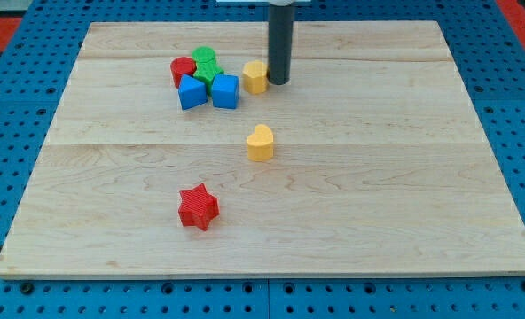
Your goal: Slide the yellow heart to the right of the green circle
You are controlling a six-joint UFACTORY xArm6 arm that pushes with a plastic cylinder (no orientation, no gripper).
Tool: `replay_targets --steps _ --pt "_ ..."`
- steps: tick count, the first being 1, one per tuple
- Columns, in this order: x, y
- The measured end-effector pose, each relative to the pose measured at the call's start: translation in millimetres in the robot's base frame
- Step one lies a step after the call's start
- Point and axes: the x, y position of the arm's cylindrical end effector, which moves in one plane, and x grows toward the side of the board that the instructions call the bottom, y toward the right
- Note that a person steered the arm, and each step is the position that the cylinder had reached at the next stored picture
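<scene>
The yellow heart (260, 143) lies near the board's middle, on its own. The green circle (204, 58) sits at the top of a cluster in the upper left part of the board, touching a green block (211, 73) below it. My tip (278, 82) rests just right of a yellow hexagon-like block (255, 77), touching or nearly touching it. The tip is well above the yellow heart and to the right of the green circle.
The cluster also holds a red block (183, 70), a blue triangular block (191, 92) and a blue cube (225, 91). A red star (198, 207) lies alone toward the view's bottom left. The wooden board (404, 177) sits on a blue pegboard.
</scene>
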Motion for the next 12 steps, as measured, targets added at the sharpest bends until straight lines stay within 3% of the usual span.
replay_targets --steps 2,3,4,6,8,10,12 --pt "-6 9" --pt "53 72" --pt "123 81" --pt "168 11" --pt "125 0" --pt "135 -31" --pt "86 -14"
